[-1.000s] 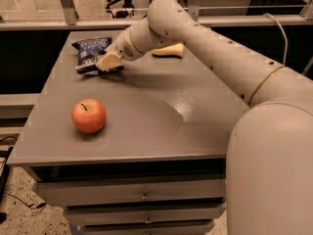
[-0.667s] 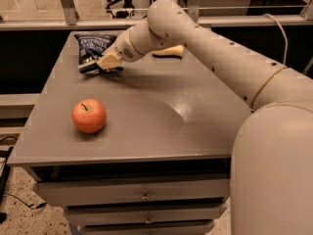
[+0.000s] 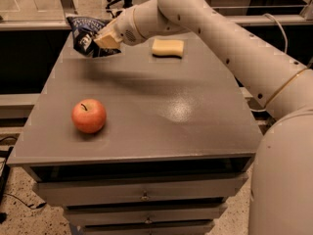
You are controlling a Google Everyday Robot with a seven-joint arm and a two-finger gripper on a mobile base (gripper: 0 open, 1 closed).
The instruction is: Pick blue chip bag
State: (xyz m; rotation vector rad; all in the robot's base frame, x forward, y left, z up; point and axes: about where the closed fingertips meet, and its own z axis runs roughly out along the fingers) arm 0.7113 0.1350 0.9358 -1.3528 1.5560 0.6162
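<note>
One hand [image 3: 94, 41] is pinched shut on the blue chip bag [image 3: 82, 26] at the far left corner of the matte grey surface [image 3: 161, 111]! It's crinkly foil, likely light, puffy and slippery, so gripping a flat seam edge looks safest. The smooth round apple [image 3: 89, 115] and spongy yellow block [image 3: 167, 47] sit well apart.

Single cam, no 2nd view to overlap. Sits high on the robot's side of the table [image 3: 161, 131], looking down and fwd across the top toward the far edge. Close range: arm [image 3: 234, 43] fills the right of frame, running from lower right to upper left. Near edge and drawer fronts [image 3: 144, 196] at the bottom. Gripper [image 3: 89, 42] at upper left, far-left corner, clamped on blue chip bag [image 3: 78, 26].
</note>
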